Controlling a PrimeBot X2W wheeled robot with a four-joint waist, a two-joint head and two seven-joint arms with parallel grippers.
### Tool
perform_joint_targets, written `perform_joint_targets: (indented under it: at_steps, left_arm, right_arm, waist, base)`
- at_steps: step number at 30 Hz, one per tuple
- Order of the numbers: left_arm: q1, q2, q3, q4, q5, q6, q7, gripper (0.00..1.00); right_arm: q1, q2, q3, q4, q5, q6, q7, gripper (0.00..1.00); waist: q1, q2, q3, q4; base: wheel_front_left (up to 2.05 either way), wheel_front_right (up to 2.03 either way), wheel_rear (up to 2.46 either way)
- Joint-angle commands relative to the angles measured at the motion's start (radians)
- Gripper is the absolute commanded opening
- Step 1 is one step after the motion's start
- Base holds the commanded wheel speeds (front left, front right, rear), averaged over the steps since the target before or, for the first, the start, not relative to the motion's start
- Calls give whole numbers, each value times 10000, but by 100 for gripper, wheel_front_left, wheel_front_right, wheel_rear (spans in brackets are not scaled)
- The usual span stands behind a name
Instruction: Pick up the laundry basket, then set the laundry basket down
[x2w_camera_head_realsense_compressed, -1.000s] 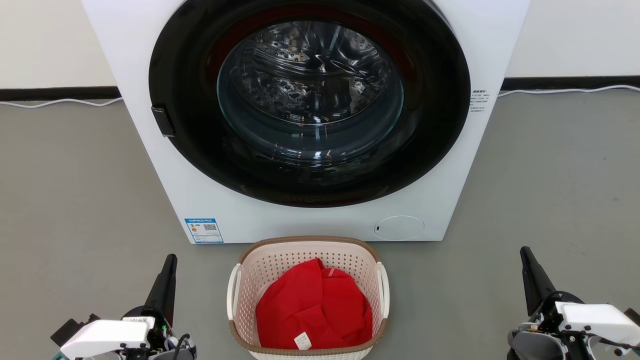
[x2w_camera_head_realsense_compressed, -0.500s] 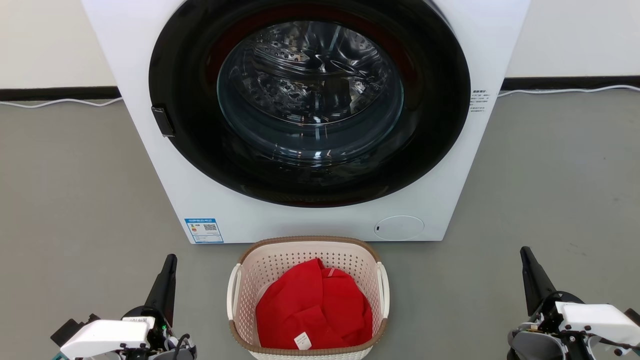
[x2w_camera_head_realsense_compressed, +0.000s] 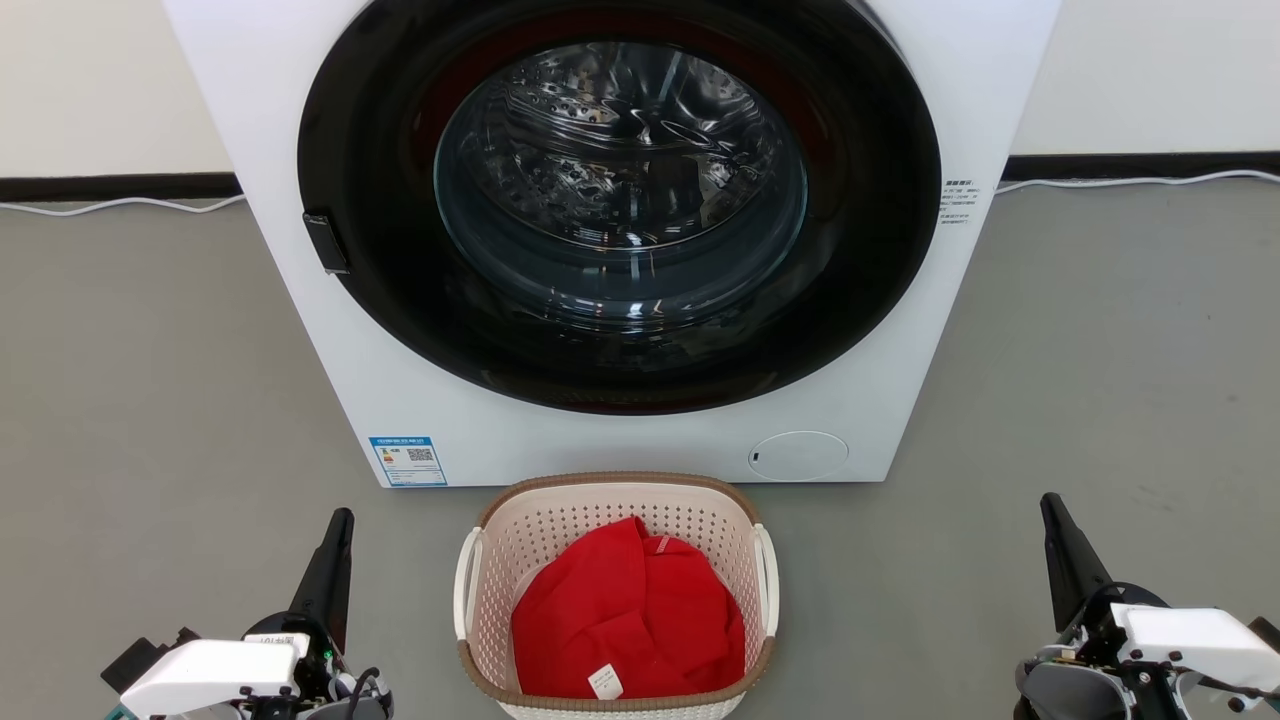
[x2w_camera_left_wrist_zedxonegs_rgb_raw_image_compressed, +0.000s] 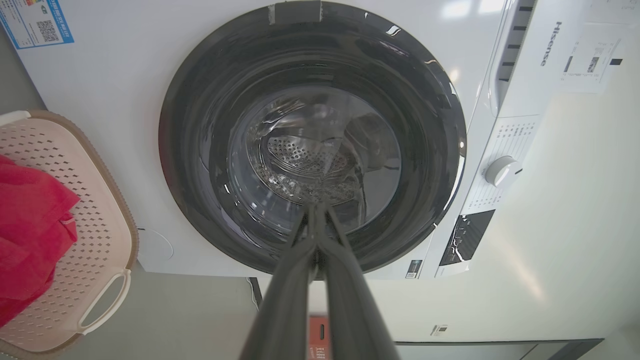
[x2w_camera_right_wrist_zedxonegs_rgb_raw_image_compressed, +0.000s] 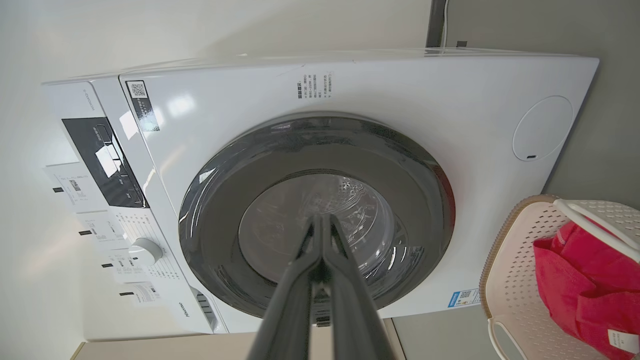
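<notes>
Here the left tool (x2w_camera_head_realsense_compressed: 342, 520) stands beside the laundry basket (x2w_camera_head_realsense_compressed: 615, 480), fingers pressed together, holding nothing. The laundry basket sits on the grey floor (x2w_camera_head_realsense_compressed: 150, 400) just before the washing machine (x2w_camera_head_realsense_compressed: 600, 450), with a red garment (x2w_camera_head_realsense_compressed: 620, 620) inside. The right tool (x2w_camera_head_realsense_compressed: 1048, 505) is likewise together and empty, apart from the basket.

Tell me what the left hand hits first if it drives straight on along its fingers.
Probably the washing machine's glass door; the shut left hand points at it, though the gap is hard to judge.
</notes>
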Motion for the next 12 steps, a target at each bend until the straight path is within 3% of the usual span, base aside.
perform_joint_targets:
  at_steps: [1,12]
  left_arm:
    - [-548,99,313,-217,8,-15,70,0]
    - [-548,97,315,-217,10,-15,72,0]
  right_arm:
    - [-412,-36,187,-284,-7,73,89,0]
    - [-413,-31,179,-284,-13,73,95,0]
  waist:
    - [0,-1,0,0]
    - [0,-1,0,0]
  base:
    - [0,0,0]
    - [0,0,0]
